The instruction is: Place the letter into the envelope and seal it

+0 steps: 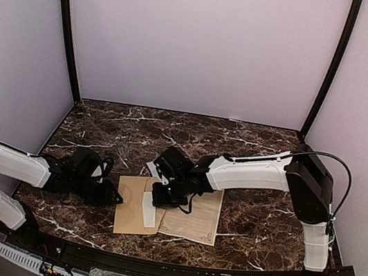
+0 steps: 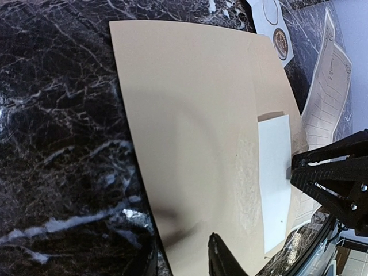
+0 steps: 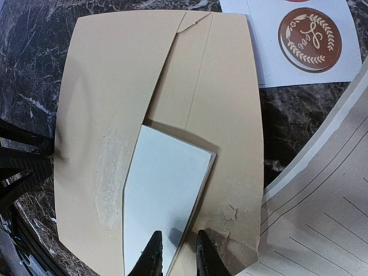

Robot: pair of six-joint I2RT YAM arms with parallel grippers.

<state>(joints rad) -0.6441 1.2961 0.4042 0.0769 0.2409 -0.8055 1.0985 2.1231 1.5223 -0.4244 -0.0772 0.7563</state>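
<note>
Reaching in from the lower left of the top view, my left arm [image 1: 15,164] lies low and folded. Its forearm stretches rightward, so my left gripper [image 1: 115,198] meets the left long edge of the envelope [image 1: 128,217]. The jaws stand partly apart. At the bottom of the left wrist view one finger [image 2: 223,259] sits over the tan paper, and the other is a dark blur off the edge, over the marble. Whether it presses the paper I cannot tell.

My right arm [image 1: 248,173] enters from the right edge, its white forearm running left toward the centre with the wrist bent downward. My right gripper [image 3: 178,256] hangs over the envelope's middle with its jaws narrowly apart. The near edge of the white strip [image 3: 164,190] runs into the gap between them, and a shadow line borders the strip's far end.

The envelope lies flat on the table [image 1: 253,142], lower centre of the top view, its long side running up the frame. The letter [image 1: 196,217] lies against its right edge; which overlaps which I cannot tell. Farther up, the sticker card [image 3: 299,40] sits just beside the envelope's far right corner.
</note>
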